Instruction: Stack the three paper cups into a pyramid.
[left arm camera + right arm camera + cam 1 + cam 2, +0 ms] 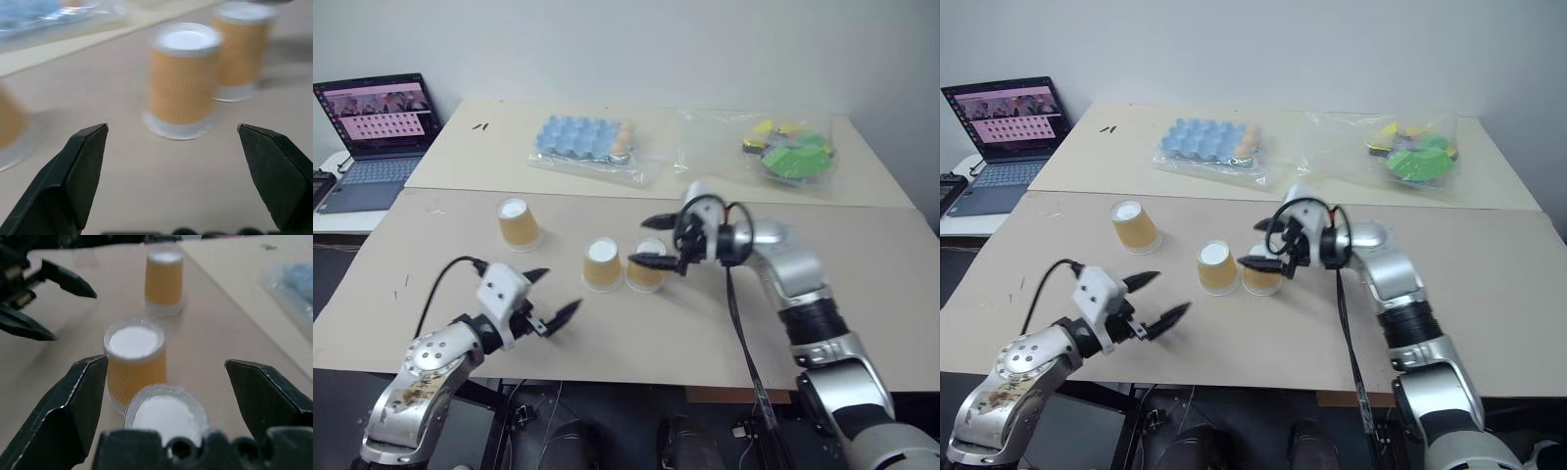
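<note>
The right gripper (656, 242) is hovering with its jaws spread wide over one cup (646, 266), gripping nothing. That cup is standing upside down beside a second (602, 263); the third (518, 223) is sitting apart. The left gripper (554, 292) is gaping, empty.

Two paper cups (602, 264) (646, 266) stand side by side mid-desk (862, 255); a third cup (518, 223) stands apart to their left. An egg tray (582, 139) lies behind them.
</note>
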